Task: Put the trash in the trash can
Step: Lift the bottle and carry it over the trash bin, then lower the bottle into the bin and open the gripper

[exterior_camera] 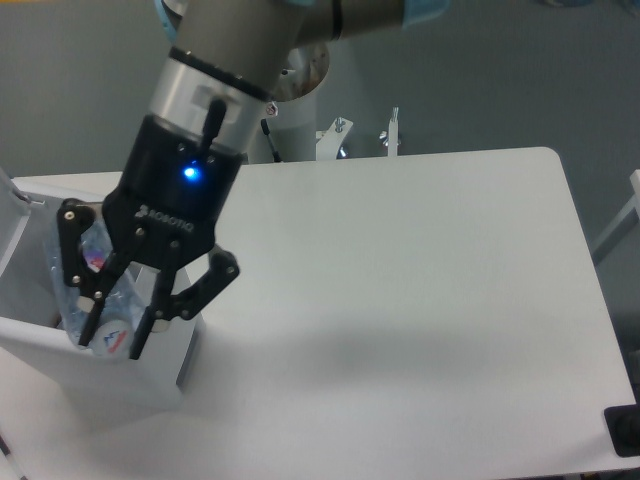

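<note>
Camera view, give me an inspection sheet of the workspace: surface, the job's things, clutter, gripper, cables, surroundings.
Surface: white table, bare where visible.
Job's things: plastic bottle with red-and-white label, held over the white trash can; bin partly hidden behind the gripper; cup not seen.
Clutter: nothing seen.
Gripper: gripper closed on the bottle's lower end, blue light on its body.
Cables: short cable along the arm's white pedestal.
Surroundings: grey floor behind; dark object at the lower right edge.
</note>
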You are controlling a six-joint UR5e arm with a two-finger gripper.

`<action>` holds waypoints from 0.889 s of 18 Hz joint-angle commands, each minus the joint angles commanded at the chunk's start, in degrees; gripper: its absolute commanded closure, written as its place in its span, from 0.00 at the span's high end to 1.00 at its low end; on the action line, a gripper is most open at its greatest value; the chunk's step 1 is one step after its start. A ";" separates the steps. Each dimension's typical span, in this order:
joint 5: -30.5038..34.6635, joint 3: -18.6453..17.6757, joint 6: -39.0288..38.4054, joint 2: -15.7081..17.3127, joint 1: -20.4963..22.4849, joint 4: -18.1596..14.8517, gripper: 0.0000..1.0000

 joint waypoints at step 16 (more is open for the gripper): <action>0.35 -7.47 9.32 3.08 -3.52 4.57 0.40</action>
